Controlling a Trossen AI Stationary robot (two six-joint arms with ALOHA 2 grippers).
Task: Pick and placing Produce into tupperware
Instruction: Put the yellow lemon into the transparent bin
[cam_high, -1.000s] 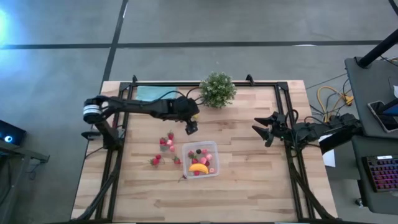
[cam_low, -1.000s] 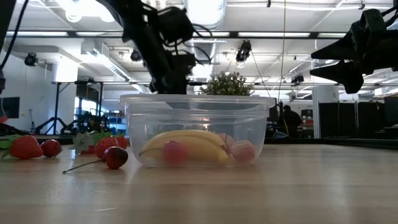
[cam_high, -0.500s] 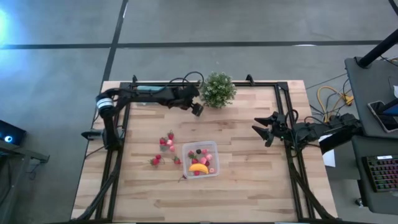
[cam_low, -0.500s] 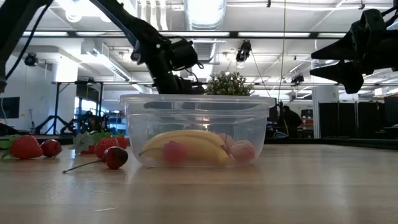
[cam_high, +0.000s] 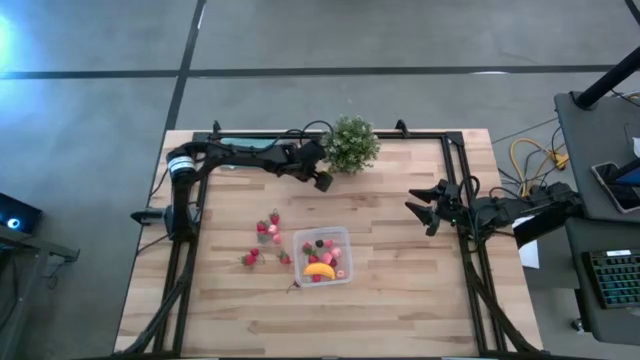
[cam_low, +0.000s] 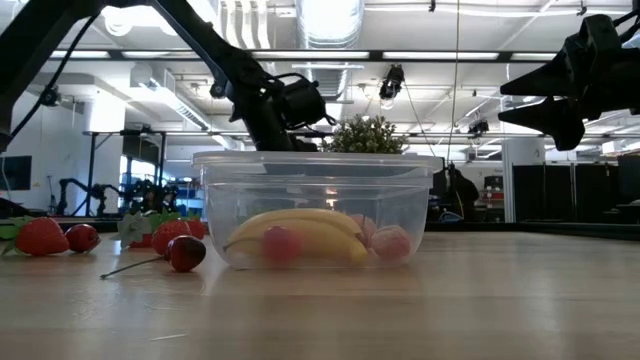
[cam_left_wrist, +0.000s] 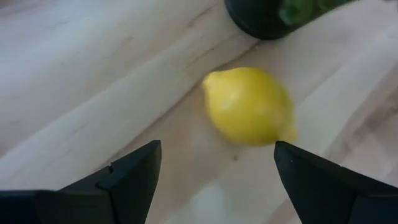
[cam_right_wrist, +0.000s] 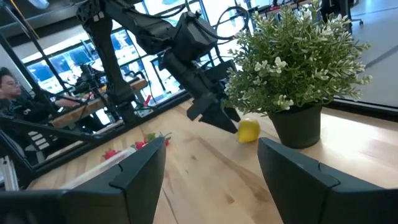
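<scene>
My left gripper (cam_high: 322, 181) is open near the far edge, just in front of the potted plant. In the left wrist view its two fingers stand apart (cam_left_wrist: 214, 180) short of a small yellow lemon (cam_left_wrist: 249, 106), without touching it. The lemon (cam_right_wrist: 249, 130) lies on the wood beside the plant's dark pot. The clear tupperware (cam_high: 322, 255) sits mid-table and holds a banana (cam_low: 300, 230) and some small fruits. Red strawberries (cam_high: 266, 232) lie loose on the table to its left. My right gripper (cam_high: 420, 212) waits open at the table's right side, raised.
The bushy green plant (cam_high: 350, 143) stands at the far edge, right behind the lemon. A teal cloth (cam_high: 240, 148) lies at the far left under the left arm. A dark cherry with a stem (cam_low: 185, 252) rests near the tupperware. Bare wood lies between the tupperware and the right gripper.
My left gripper has come down and moved a little toward the far edge, in front of the potted plant. It stays open. The right arm, the tupperware and the fruit have kept still.
</scene>
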